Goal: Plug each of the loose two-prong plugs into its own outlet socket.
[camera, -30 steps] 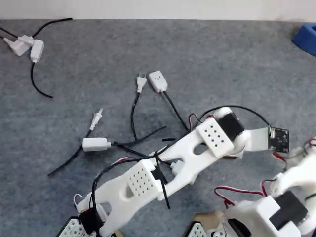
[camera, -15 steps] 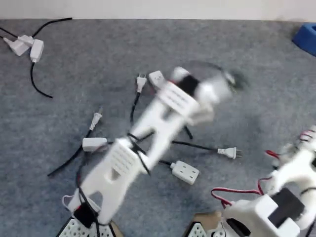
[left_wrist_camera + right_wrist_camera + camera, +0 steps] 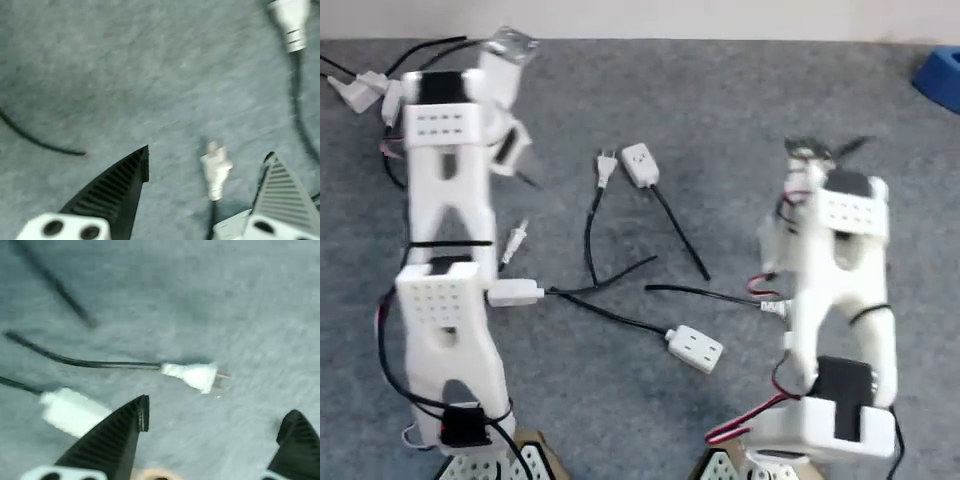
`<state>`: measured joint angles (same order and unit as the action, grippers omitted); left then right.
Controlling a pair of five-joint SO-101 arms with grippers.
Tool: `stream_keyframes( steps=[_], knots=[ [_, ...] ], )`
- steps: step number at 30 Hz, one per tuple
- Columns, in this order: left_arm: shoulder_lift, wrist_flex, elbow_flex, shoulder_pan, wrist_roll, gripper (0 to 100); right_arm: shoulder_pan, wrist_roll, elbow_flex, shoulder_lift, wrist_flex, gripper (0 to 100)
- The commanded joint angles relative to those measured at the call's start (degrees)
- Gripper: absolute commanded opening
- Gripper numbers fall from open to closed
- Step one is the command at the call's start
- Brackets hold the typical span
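Observation:
My left gripper (image 3: 207,154) is open above the carpet, and a white two-prong plug (image 3: 216,170) lies below the gap between its fingers. The high view shows that plug (image 3: 517,238) near a white socket (image 3: 515,292). My right gripper (image 3: 220,407) is also open, hovering over another loose plug (image 3: 195,375), with a white socket (image 3: 72,410) beside it. That socket (image 3: 696,347) lies mid-table. A third plug (image 3: 605,165) rests beside its socket (image 3: 640,163) at the back centre.
Black cables (image 3: 620,290) cross the middle of the grey carpet. A joined plug and socket pair (image 3: 375,92) lies at the back left, next to the left arm (image 3: 445,200). A blue object (image 3: 940,75) sits at the back right edge.
The left arm has swung from the right middle across to the back left. The right arm has risen from the front right corner and now stands over the right-hand plug.

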<state>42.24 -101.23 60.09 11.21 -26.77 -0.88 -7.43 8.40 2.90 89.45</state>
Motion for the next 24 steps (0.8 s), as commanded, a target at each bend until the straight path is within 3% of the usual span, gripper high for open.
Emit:
stream_keyframes(
  steps=[1, 8, 11, 17, 24],
  knots=[
    [-3.6, -0.8, -0.2, 5.0, -3.9, 35, -4.6, 13.1, -7.1, 1.1, 6.5, 38.5],
    [-0.3, -0.8, -0.1, 7.2, -6.6, 35, 0.2, 31.6, -1.9, 0.4, 3.4, 38.5],
    [1.6, -0.8, 0.0, 7.2, -6.9, 35, -1.5, 41.3, 5.6, 0.5, 3.2, 38.5],
    [2.1, -0.8, 0.0, 6.9, -6.6, 35, -4.7, 44.5, 18.5, 0.7, -3.4, 38.7],
    [2.2, -0.8, -0.1, 7.8, -6.8, 35, -0.3, 62.0, 21.8, 1.0, -16.6, 38.7]
  ],
)
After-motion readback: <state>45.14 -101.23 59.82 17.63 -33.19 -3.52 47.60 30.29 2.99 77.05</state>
